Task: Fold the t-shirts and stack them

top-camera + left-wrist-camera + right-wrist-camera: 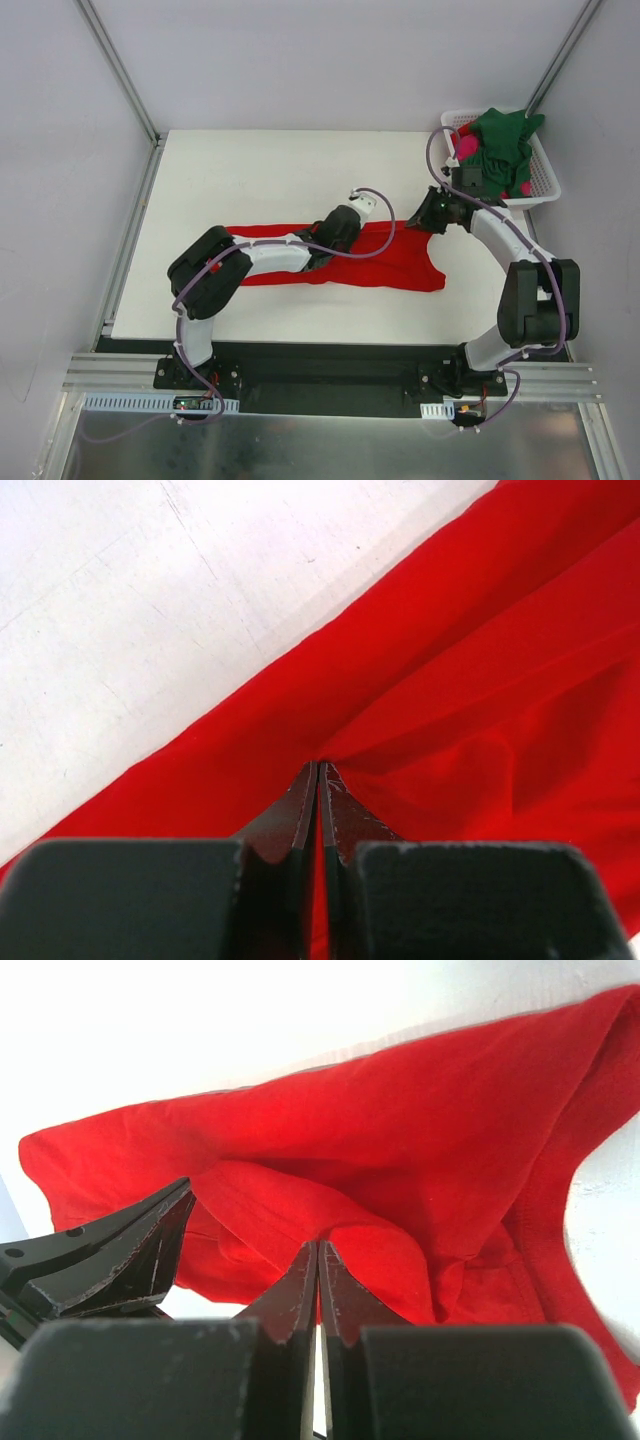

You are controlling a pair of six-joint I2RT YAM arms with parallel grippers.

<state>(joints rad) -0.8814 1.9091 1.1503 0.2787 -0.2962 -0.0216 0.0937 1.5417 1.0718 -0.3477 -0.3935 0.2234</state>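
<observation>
Judging by how the red t-shirt (390,265) lies, a long band across the middle of the white table (250,170), you look to be partway through folding it, with the cloth gathered rather than flat. Your left gripper (318,772) is closed tight on a fold of red cloth close to the shirt's far edge, with creases fanning out from the pinch. Your right gripper (318,1250) is likewise clamped on a bunched fold at the shirt's right end, beside a hemmed, curved opening; whether that is the neck or an armhole cannot be told. Both pinches seem to hold more than one layer, so check that you have only the layers you mean to carry. For a clean fold, lift both arms together and only just clear of the table. Hold the span between them lightly taut so the middle does not sag. Then bring that edge over to meet the opposite edge squarely. Lower it until the cloth rests flat before you let go, and release both sides at once, or one corner will likely drag. Mind the right arm's elbow near the white basket (545,185) at the far right corner, where the dark green t-shirt (500,140) and the pink t-shirt (468,150) wait in a heap.
</observation>
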